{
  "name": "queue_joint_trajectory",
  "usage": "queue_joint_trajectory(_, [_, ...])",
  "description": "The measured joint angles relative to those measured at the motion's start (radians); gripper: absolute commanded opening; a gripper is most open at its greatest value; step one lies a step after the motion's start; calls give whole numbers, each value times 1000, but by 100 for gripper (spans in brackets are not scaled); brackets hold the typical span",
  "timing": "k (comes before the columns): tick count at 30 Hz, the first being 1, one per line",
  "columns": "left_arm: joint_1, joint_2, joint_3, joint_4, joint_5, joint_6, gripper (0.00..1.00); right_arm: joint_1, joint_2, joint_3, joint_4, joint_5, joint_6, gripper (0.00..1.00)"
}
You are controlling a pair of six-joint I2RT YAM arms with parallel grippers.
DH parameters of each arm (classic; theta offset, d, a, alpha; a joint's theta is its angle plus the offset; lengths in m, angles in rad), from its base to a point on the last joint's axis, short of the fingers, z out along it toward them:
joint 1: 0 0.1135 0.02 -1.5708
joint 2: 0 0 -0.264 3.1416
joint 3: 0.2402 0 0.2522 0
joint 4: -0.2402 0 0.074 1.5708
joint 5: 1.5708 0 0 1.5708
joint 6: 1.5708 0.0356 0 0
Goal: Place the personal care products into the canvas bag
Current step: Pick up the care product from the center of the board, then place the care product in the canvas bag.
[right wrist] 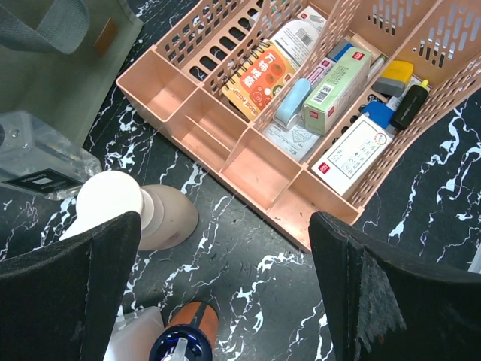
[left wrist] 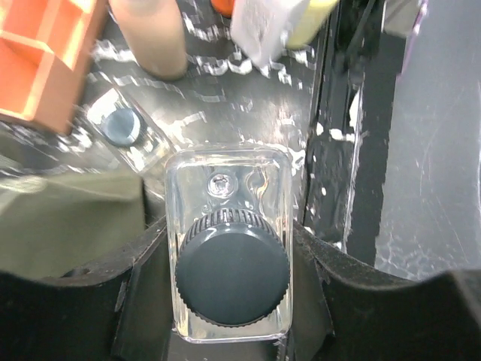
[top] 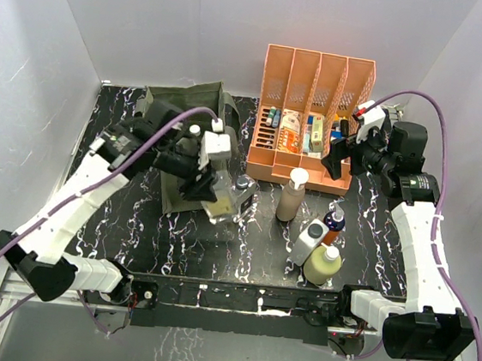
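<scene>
Since the left fingers [left wrist: 146, 301] pinch the clear glass dark-capped bottle [left wrist: 229, 252] just beside the soft olive-green canvas bag [top: 196, 98], slick glass could slip out mid-lift imo; right fingers [right wrist: 68, 289] are spread, far from the bag.

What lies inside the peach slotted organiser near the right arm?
In the organiser: an orange spiral notebook, a green box, a white box, a pale blue tube and a black marker. Its low front compartments look bare. Dividers hide the slots' back ends.
</scene>
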Motion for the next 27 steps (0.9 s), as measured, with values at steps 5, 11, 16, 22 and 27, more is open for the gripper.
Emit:
queue_joint_trajectory(5, [1, -2, 263, -60, -8, -20, 0, 0, 18, 11, -7, -11, 6, 99])
queue_joint_trajectory(11, [2, 27, 576, -76, -158, -104, 0, -3, 22, 24, -12, -17, 7, 99])
queue_joint_trajectory(16, [53, 97, 780, -60, -283, -180, 0, -30, 22, 24, -14, -18, 7, 99])
queue_joint_trajectory(22, [139, 201, 884, -44, -428, -211, 0, -32, 19, 24, -14, -19, 7, 99])
queue_joint_trajectory(27, [151, 278, 878, -75, -545, -147, 0, -32, 4, 21, -12, -20, 7, 99])
